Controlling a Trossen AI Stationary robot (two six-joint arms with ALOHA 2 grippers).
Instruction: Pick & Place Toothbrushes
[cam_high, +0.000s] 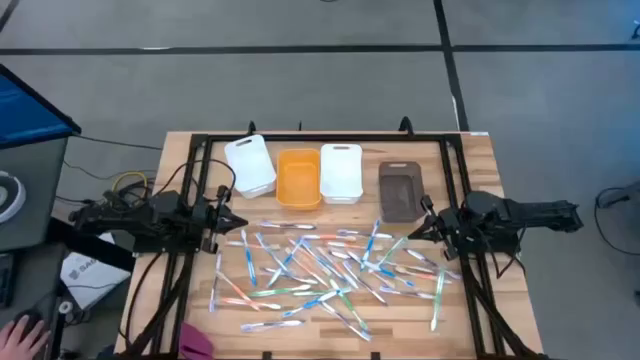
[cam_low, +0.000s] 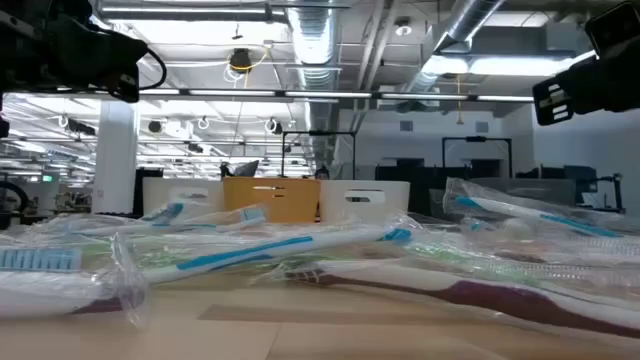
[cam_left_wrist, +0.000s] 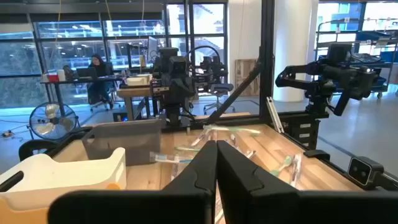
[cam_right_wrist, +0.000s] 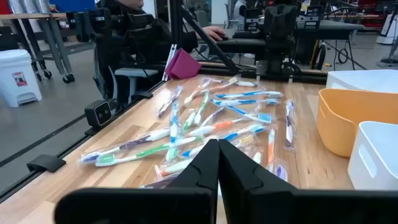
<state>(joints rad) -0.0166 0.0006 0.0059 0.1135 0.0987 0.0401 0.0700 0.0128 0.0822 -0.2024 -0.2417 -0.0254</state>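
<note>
The left gripper (cam_high: 240, 222) hangs over the table's (cam_high: 470, 160) left side, at about 9 o'clock from the pile, and points toward the middle. Its two dark fingers (cam_left_wrist: 205, 168) are pressed together and hold nothing. The right gripper (cam_high: 415, 232) hangs at about 3 o'clock and points back at the left one. Its fingers (cam_right_wrist: 211, 163) are pressed together too, with nothing between them.

The toothbrushes (cam_high: 320, 270) lie in a messy pile on the table between the two grippers. They are thin sticks, mostly blue and white, with some green and orange ones. Many cross over each other. In the low view they look wrapped in clear plastic.

At 12 o'clock from the pile sits a row of four bins: a tilted white bin (cam_high: 250, 165), an orange bin (cam_high: 298, 178), another white bin (cam_high: 341, 172) and a brown bin (cam_high: 401, 190).

The table is light wood with a black frame (cam_high: 300, 139). Around it is grey floor. Behind is a big room with desks and windows.
</note>
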